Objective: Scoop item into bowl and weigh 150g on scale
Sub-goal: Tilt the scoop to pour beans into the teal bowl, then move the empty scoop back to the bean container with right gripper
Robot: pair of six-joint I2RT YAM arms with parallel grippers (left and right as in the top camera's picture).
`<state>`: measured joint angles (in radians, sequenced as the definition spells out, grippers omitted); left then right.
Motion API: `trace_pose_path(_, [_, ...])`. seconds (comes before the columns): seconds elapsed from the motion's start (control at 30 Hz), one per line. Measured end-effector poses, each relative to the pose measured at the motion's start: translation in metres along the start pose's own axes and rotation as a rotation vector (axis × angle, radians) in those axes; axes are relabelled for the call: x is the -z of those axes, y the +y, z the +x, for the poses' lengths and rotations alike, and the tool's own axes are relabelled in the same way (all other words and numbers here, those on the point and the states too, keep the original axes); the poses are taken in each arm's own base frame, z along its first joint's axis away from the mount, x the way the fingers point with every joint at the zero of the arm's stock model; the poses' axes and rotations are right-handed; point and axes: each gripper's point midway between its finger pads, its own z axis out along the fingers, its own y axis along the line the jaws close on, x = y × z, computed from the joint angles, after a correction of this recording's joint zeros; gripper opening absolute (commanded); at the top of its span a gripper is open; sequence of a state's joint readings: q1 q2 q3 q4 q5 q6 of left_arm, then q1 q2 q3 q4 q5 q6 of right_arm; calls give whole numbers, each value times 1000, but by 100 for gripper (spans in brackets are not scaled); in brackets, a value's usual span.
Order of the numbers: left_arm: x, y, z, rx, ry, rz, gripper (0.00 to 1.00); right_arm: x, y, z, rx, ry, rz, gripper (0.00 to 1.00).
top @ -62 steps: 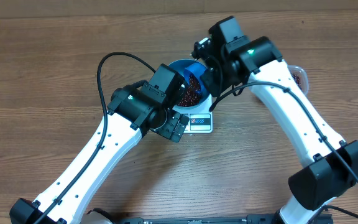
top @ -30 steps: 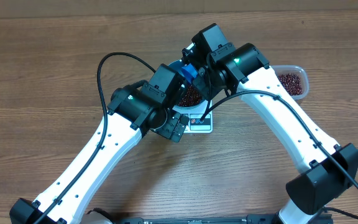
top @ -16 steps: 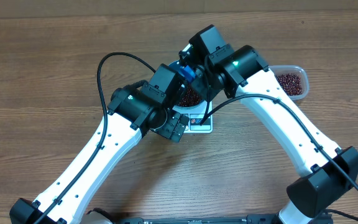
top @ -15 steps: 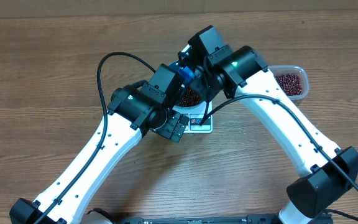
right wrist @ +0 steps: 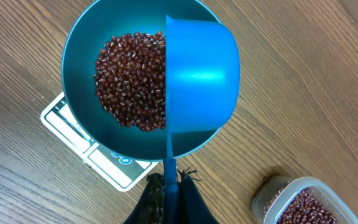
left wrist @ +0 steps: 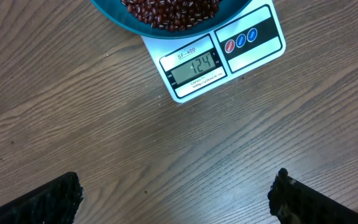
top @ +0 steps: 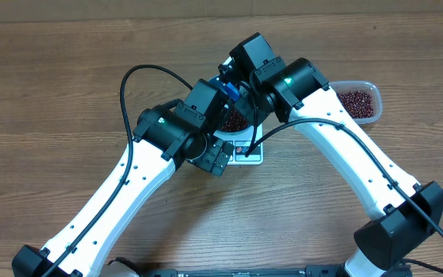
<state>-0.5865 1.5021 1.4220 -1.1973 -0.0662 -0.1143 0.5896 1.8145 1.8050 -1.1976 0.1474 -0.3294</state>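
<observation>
124 on the scale (left wrist: 222,53), my right gripper (right wrist: 169,186) clamping the scoop (right wrist: 201,81) over the bowl (right wrist: 79,56), left gripper (left wrist: 176,190) wide open: 1 heavy pour of beans (right wrist: 132,81) could overshoot 150.

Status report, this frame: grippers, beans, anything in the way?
Left gripper open, empty. Right gripper shut on scoop, over bowl. Beans in bowl; scale reads 124, short. Nothing blocking.

Beans (right wrist: 129,81) in bowl (right wrist: 76,68) (on scale (left wrist: 219,59)); scoop (right wrist: 201,81) above.

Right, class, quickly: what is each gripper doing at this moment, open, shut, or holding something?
Left gripper: open, holding nothing.
Right gripper: shut on the handle of the blue scoop, above the bowl.
</observation>
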Motion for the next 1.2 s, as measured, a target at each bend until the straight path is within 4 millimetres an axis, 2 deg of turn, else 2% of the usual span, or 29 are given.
trace_pose_path(0.13, [0, 0, 0, 0, 0, 0, 100, 0, -1, 0, -27, 1, 1, 4])
trace_pose_path(0.27, [0, 0, 0, 0, 0, 0, 100, 1, -12, 4, -95, -1, 2, 4])
trace_pose_path(0.33, [0, 0, 0, 0, 0, 0, 100, 11, -23, 6, -146, -29, -22, 4])
trace_pose_path(0.47, [0, 0, 0, 0, 0, 0, 100, 47, -49, 13, -262, -130, -89, 4])
trace_pose_path(0.6, [0, 0, 0, 0, 0, 0, 100, 71, -62, 25, -349, -169, -115, 4])
trace_pose_path(0.67, [0, 0, 0, 0, 0, 2, 100, 80, -68, 33, -393, -172, -117, 4])
trace_pose_path(0.73, [0, 0, 0, 0, 0, 3, 100, 89, -78, 52, -455, -146, -111, 4])
trace_pose_path(0.8, [0, 0, 0, 0, 0, 3, 100, 90, -83, 62, -484, -122, -98, 4])
trace_pose_path(1.03, [0, 0, 0, 0, 0, 3, 100, 90, -120, 113, -721, 28, 99, 4])
trace_pose_path(1.2, [0, 0, 0, 0, 0, 3, 99, 96, -144, 134, -785, 79, 264, 4])
